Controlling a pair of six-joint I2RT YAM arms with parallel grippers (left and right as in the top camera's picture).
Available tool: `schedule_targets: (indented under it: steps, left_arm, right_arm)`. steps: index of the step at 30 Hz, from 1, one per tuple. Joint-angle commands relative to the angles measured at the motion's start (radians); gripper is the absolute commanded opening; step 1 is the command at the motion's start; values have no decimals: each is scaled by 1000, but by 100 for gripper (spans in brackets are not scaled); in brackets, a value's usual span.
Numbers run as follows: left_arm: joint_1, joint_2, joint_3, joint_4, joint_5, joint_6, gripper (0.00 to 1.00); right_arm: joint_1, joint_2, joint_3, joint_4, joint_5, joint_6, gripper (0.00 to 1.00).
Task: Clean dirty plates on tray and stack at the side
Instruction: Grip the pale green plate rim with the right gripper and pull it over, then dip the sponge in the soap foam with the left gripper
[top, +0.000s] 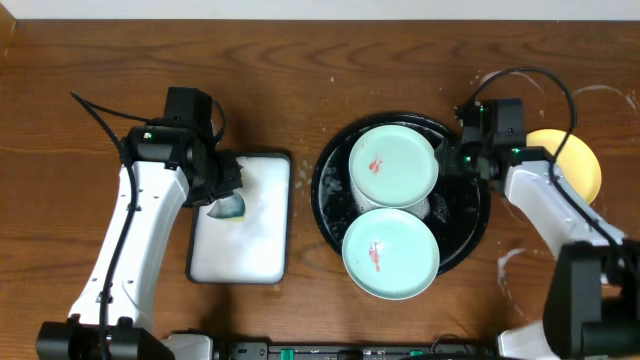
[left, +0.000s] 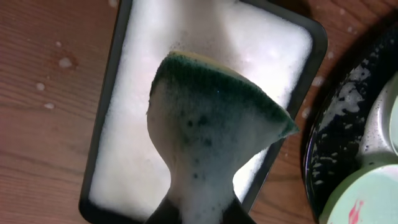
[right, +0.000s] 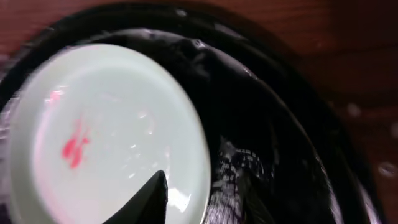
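— While the right gripper (right: 202, 190) sits at the tray, how do its jaws stand?

— Apart, clamped on nothing. One dark finger (right: 154, 198) lies over the far mint plate (top: 392, 167). The other is a blurred shape over the black tray (top: 327, 195), so the plate's rim runs between them.

— Which way does the plate lie from it?

— Inward, toward the table's middle, with the gripper at the plate's outer edge. The plate is round and has no long axis, so any stretch of rim would serve. I judge a pinch on that rim comes next, to steady the plate for scrubbing.

— And the left gripper (left: 193, 210)?

— Clamped on a green sponge (left: 217, 118) thick with white foam, above the white tray (top: 262, 240) and well apart from the plates. The right arm is much the nearer.

— What are the surfaces like?

— The plates are shallow, smooth, glossy and wet, and a slick rim may slip under the pinch. Both mint ones carry a red smear near the middle. The near mint plate (top: 390, 252) touches or slightly overlaps the far one; I cannot tell which. The black tray has a raised rim and white suds. The yellow plate (top: 578, 160) lies on the wood table (top: 300, 60) beside the tray, partly hidden by the right arm.
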Motion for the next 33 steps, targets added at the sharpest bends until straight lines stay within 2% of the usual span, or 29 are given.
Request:
schedule_targets:
  steps: [1, 3, 5, 6, 7, 12, 23, 29, 33]
  left_arm:
    - [5, 0, 1, 5, -2, 21, 8]
    - [5, 0, 0, 13, -2, 21, 8]
    - [5, 1, -3, 18, -2, 21, 8]
    - [5, 3, -4, 24, -2, 22, 8]
    - [2, 8, -14, 39, -5, 25, 8]
    - [-15, 28, -114, 150, -6, 25, 8]
    - [-28, 142, -425, 595, -10, 23, 8]
    - [-27, 215, -428, 628, -13, 23, 7]
    - [-27, 193, -348, 519, -12, 20, 7]
  right_arm:
    - [4, 123, 6, 31, 6, 33, 36]
    - [4, 157, 6, 40, -10, 34, 35]
    - [5, 180, 6, 47, -26, 33, 28]
    - [5, 187, 6, 48, -25, 33, 18]
    - [4, 189, 6, 47, -21, 33, 1]
    - [4, 184, 6, 40, 7, 33, 1]
    - [4, 184, 6, 27, 13, 33, 1]
    - [4, 184, 6, 17, 13, 33, 1]
    - [4, 184, 6, 16, 13, 33, 1]
